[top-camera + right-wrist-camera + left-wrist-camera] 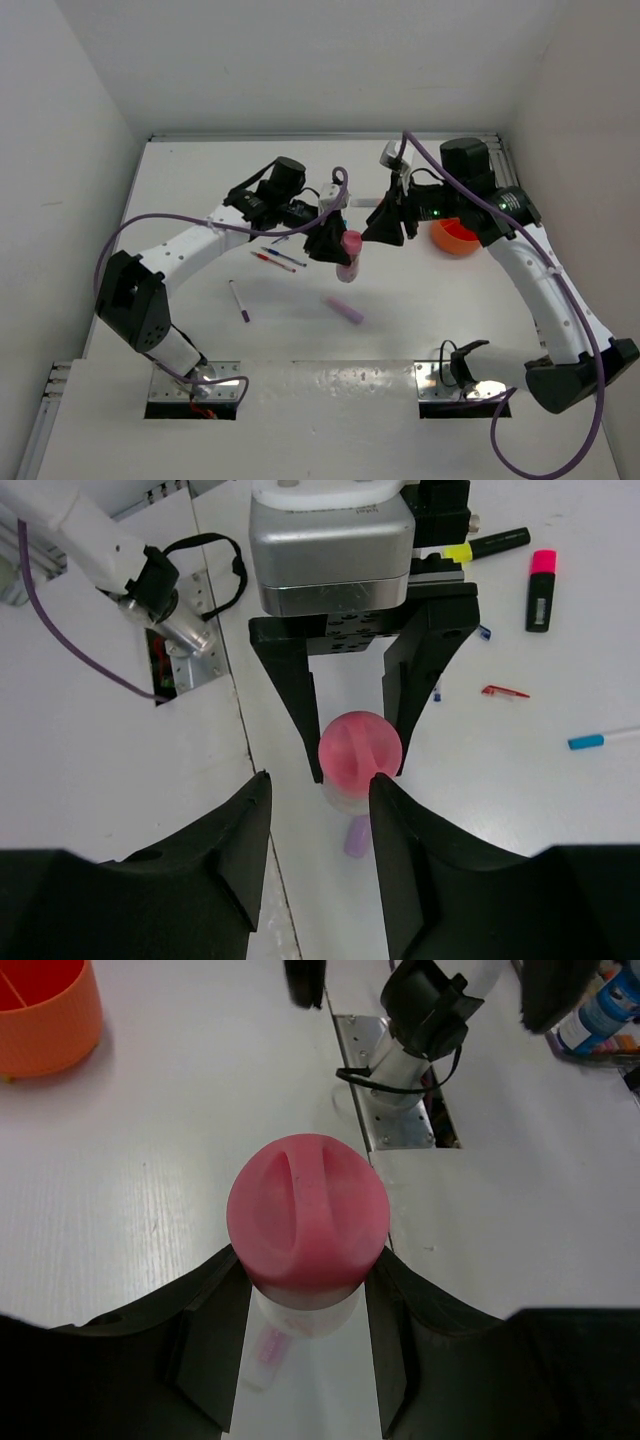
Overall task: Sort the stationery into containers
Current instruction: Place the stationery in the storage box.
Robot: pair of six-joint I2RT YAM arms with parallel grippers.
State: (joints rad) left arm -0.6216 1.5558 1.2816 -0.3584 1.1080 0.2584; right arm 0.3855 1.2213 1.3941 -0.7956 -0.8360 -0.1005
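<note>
1. White walls (300, 60) are closing in the white table (450, 320).
2. My left pincer (332, 246) is clamping the pink-capped bottle (348, 258) above mid-table. It is standing near upright, cap pointing up.
3. My right pincer (385, 232) is closing, still empty, just beside it, the orange bowl (455, 237) sitting farther right.

- The top external view sits high above and behind the arms and looks steeply down on the whole table (200, 330). The left arm's base (195, 385) and the right arm's base (465, 385) lie along its bottom edge.
- The left wrist view rides on the left gripper (305, 1360), very close to the pink-capped bottle (308, 1220). It faces back across the table toward the right arm's base (which shows at its top).
- The right wrist view looks out past the right gripper (318, 810) and meets the left gripper head-on at close range.
- All three views share the bottle; the top and left wrist views also share the orange bowl (455, 240).
</note>
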